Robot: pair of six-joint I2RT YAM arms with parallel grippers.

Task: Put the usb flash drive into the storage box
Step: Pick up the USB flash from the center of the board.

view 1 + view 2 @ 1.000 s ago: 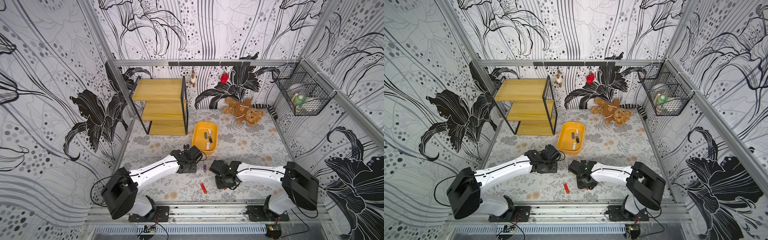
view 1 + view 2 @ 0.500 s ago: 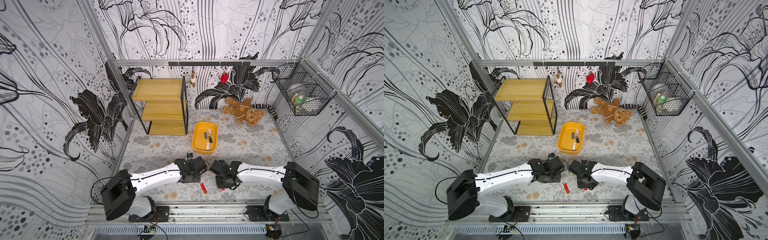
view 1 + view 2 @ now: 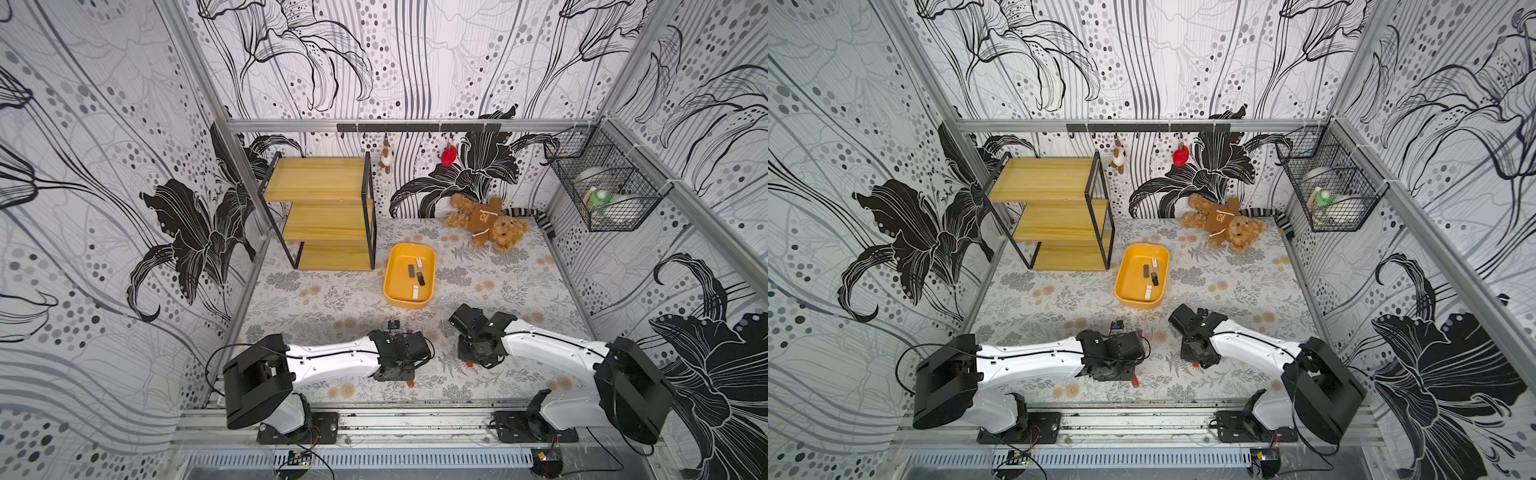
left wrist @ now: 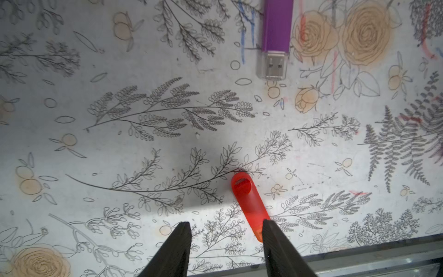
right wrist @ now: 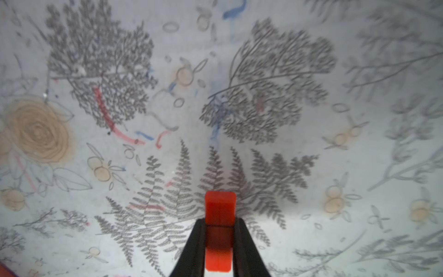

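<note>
My right gripper is shut on a red-orange block-shaped usb flash drive, held just above the flowered mat; in a top view only a red sliver shows under that wrist. The yellow storage box stands further back with several small drives inside. My left gripper hangs open over the mat. A red oval flash drive lies flat with its end against one fingertip. A purple flash drive with a clear cap lies beyond it.
A wooden shelf rack stands at the back left and a teddy bear at the back right. A black wire basket hangs on the right wall. The metal front rail runs close beside my left fingers.
My right jaws have shut on the red-orange drive. My left arm has swung toward the front rail and now hovers over the red oval drive.
</note>
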